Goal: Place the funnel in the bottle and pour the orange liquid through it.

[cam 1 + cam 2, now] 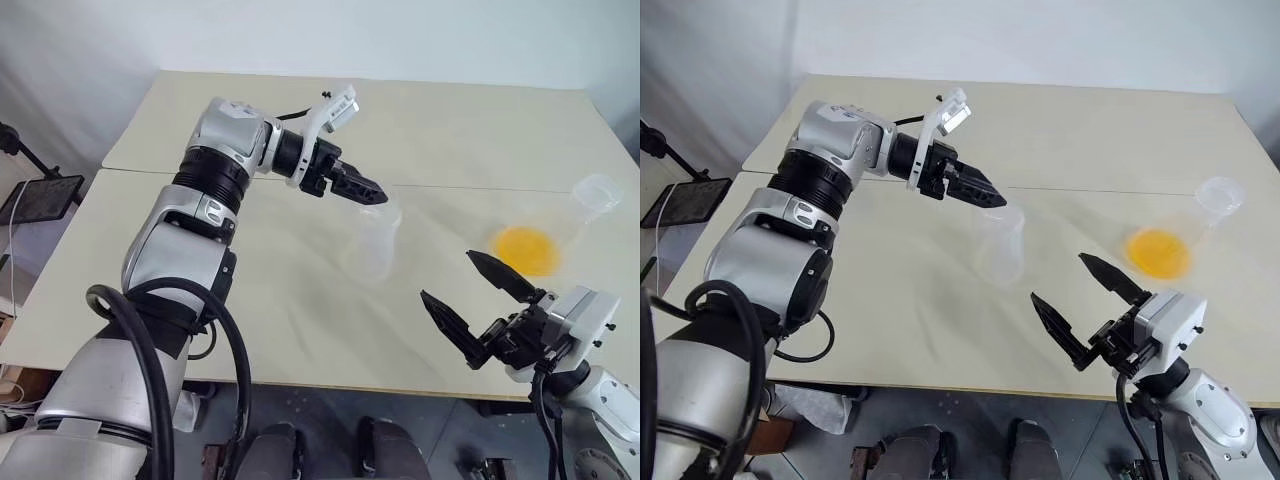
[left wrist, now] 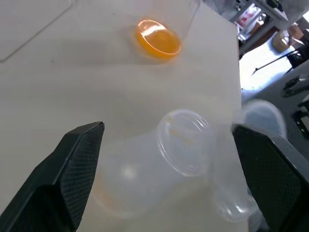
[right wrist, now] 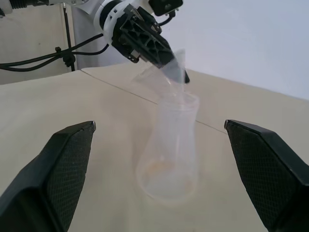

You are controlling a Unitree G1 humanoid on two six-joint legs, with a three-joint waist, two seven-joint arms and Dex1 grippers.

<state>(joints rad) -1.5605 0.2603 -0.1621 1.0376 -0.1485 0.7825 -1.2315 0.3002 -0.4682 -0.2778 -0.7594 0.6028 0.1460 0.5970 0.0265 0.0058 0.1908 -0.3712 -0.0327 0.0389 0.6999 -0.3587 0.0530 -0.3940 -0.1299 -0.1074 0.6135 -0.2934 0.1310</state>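
Just above centre in the left eye view, the left gripper [image 1: 362, 190] has its two black fingers spread, released, at the mouth of the bottle [image 1: 374, 243]; the left wrist view shows both pads wide apart with the bottle's round opening between them. The funnel [image 3: 164, 72] sits tilted in the bottle's neck, its wide cone leaning against the left fingertips as the right wrist view shows; whether the pads still touch it cannot be told. The bottle stands upright near the middle of the table [image 1: 300, 320], clear, with only a faint tint at its base. To its right, toward the right edge of the frame, the orange liquid [image 1: 526, 248] lies in the broad bottom of a clear flask [image 1: 595, 195]. At lower right, the right gripper [image 1: 470, 300] hangs over the table's near edge, fingers splayed wide and holding nothing, well apart from both vessels.
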